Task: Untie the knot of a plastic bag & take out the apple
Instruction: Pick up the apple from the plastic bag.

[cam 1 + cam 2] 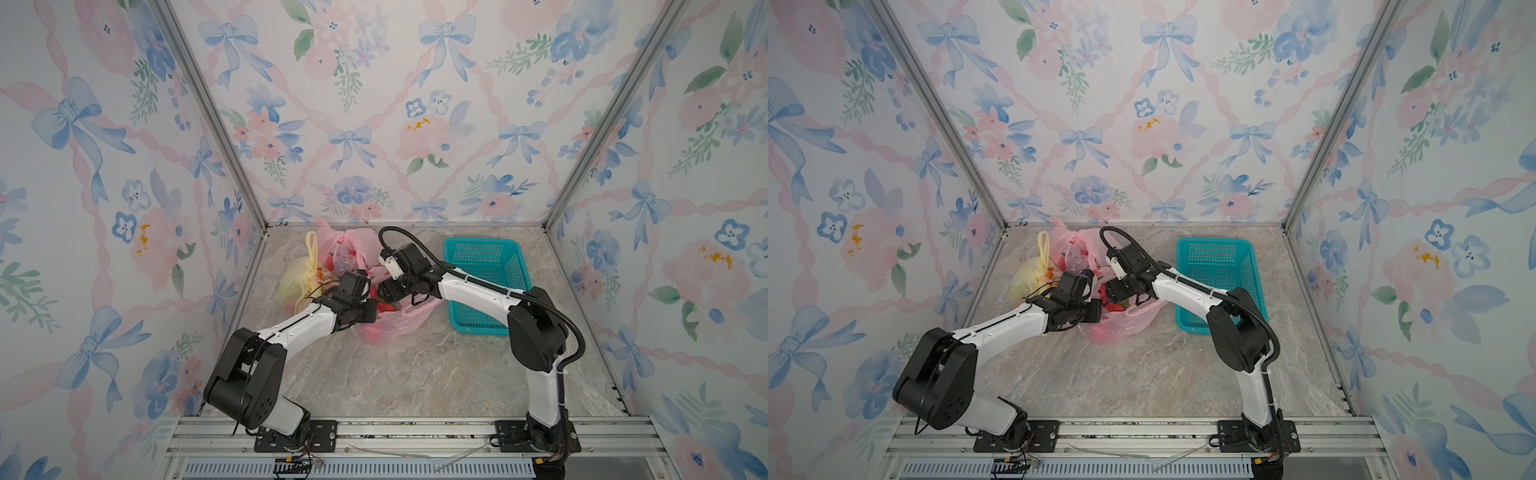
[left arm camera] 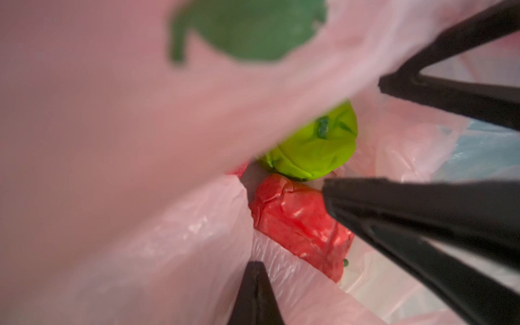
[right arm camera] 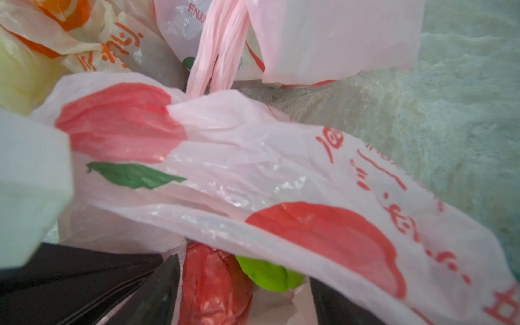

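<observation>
Both grippers sit at the pink bag (image 1: 390, 324) mouth — left gripper (image 1: 371, 311) clamped on its film, right gripper (image 3: 244, 292) spread around the red apple (image 3: 215, 287).

teal basket (image 1: 482, 266): right side of marble tabletop (image 1: 415, 374) | yellow bag (image 1: 301, 278): back left

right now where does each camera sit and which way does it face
Top views: high at the front, looking down on pink bag, basket, both arms.
Left wrist: inside the bag mouth, facing red item and green item; black fingers show.
Right wrist: over the bag; dark fingers show.
Shared: both wrists see the red and green items.
</observation>
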Motion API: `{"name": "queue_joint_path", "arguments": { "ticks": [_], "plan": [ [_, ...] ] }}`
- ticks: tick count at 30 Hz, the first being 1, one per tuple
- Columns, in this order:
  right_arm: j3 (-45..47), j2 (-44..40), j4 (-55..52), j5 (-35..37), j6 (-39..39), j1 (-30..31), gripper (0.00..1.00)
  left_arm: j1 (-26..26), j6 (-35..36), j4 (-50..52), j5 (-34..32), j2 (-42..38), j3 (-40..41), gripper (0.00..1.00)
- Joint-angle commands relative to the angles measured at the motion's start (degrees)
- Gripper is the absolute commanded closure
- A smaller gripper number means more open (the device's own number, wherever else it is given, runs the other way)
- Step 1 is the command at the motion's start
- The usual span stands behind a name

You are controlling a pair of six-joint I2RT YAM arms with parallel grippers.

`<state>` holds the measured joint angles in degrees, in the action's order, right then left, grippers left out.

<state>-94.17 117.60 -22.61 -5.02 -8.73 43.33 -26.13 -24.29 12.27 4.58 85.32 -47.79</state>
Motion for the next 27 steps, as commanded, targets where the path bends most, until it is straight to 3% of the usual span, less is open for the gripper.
{"name": "queue_joint_path", "arguments": {
  "ticks": [1,16,22,27],
  "plan": [
    [-3.12,3.38,-3.79,1.5,-0.06,-0.52,0.26,-0.06,0.28,0.21,0.7,-0.68,-0.46,1.0],
    [-5.76,8.19,-6.12,1.52,-0.42,-0.79,0.27,0.54,0.32,0.01,0.7,-1.96,-0.51,1.0],
    [-5.07,7.84,-3.92,1.77,-0.21,-0.95,0.44,0.95,0.3,0.0,0.72,-2.6,-0.73,1.0],
    [0.76,0.14,-1.14,-1.41,0.02,-1.18,0.55,1.68,0.43,0.12,0.96,-4.18,-0.81,1.0]
  ]
}}
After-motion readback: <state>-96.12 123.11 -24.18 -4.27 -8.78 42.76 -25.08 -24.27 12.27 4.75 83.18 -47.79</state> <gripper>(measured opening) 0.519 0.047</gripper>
